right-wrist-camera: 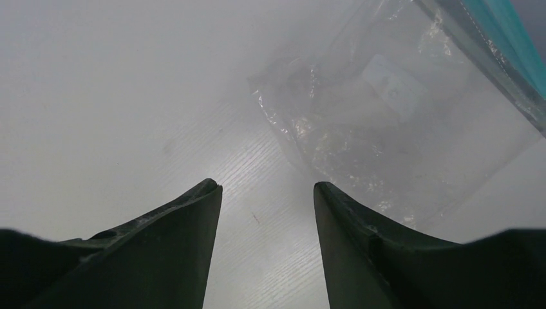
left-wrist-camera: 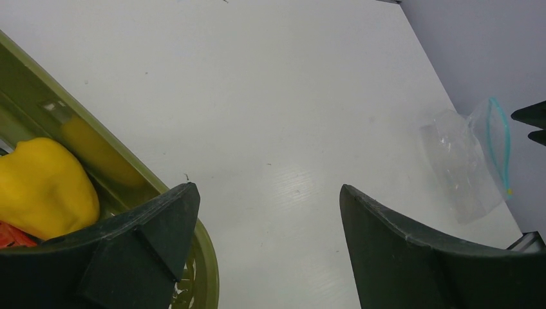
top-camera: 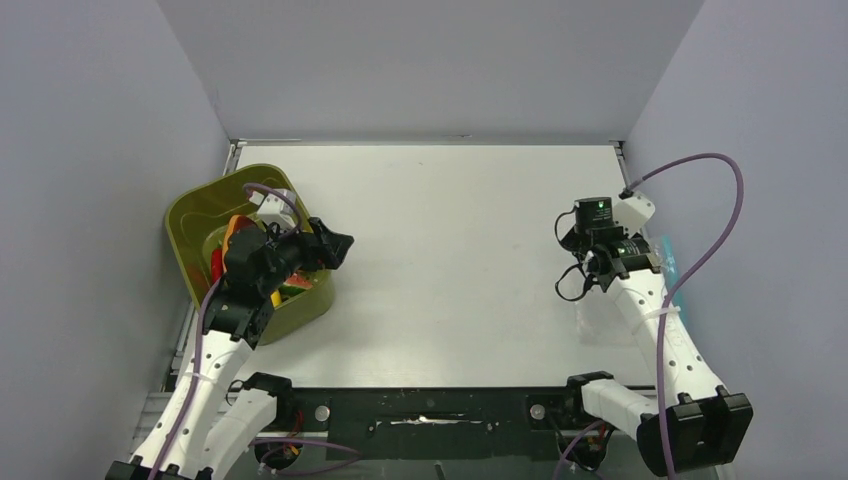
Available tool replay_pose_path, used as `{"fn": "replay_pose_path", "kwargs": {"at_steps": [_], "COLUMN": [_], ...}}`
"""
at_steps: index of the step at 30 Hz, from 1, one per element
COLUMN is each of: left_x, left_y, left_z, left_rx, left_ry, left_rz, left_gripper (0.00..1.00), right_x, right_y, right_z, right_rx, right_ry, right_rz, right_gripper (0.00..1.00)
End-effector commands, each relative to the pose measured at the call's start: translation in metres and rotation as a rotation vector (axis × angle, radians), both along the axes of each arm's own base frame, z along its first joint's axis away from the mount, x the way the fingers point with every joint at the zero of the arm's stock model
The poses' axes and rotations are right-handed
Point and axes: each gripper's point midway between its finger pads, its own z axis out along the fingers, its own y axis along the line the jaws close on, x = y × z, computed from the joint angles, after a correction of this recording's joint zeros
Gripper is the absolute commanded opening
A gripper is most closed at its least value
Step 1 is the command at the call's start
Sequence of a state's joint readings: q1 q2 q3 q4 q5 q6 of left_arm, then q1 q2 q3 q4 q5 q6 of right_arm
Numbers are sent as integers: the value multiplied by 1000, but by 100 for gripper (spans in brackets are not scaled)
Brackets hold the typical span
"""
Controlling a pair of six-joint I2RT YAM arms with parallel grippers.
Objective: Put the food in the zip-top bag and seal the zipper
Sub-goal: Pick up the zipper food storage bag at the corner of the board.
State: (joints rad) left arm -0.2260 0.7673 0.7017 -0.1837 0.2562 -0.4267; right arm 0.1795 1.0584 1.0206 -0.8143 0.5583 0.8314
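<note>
1. Surface and room: I work over a white table (top-camera: 450, 260) closed in by plain grey walls (top-camera: 100, 150) on the left, far and right sides.
2. Open room: a broad stretch of white table separates my two end effectors. Each hangs near a side wall.
3. Left end effector (left-wrist-camera: 267, 190): the jaws are spread wide and hold nothing. One finger is above the rim of the olive-green bin (top-camera: 205, 215), the other above the table.
4. Container: the bin lies beneath and behind the left end effector and holds the food (top-camera: 235, 235). A yellow piece (left-wrist-camera: 45, 187) rests against the bin wall with a red piece (left-wrist-camera: 9, 237) just beside it.
5. Right end effector (right-wrist-camera: 267, 187): the fingers stand apart, well above the table, with only the table between them and nothing gripped.
6. Zip-top bag (right-wrist-camera: 386, 129): it lies on the table just ahead and to the right of the right end effector. The zipper (right-wrist-camera: 508, 32) runs along the bag's edge farthest from that end effector. I cannot tell whether it is sealed.
</note>
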Motion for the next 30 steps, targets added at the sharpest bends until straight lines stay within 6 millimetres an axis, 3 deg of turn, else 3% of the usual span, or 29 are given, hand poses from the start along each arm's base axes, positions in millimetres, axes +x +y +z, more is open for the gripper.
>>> {"fn": "replay_pose_path", "kwargs": {"at_steps": [1, 8, 12, 16, 30], "left_x": [2, -1, -2, -3, -3], "left_y": [4, 3, 3, 3, 3], "left_z": [9, 10, 11, 12, 12], "left_rx": [18, 22, 23, 23, 26], "left_ry": [-42, -50, -57, -61, -65], "left_rz": [9, 3, 2, 3, 1], "left_gripper": [80, 80, 80, 80, 80], "right_x": [11, 15, 14, 18, 11], "right_y": [-9, -25, -32, -26, -32], "right_z": [-11, -52, -71, -88, -118], "right_rx": [-23, -59, -88, -72, -113], "right_ry": [5, 127, 179, 216, 322], "right_rz": [-33, -71, -88, -38, -36], "right_gripper": [53, 40, 40, 38, 36]}}
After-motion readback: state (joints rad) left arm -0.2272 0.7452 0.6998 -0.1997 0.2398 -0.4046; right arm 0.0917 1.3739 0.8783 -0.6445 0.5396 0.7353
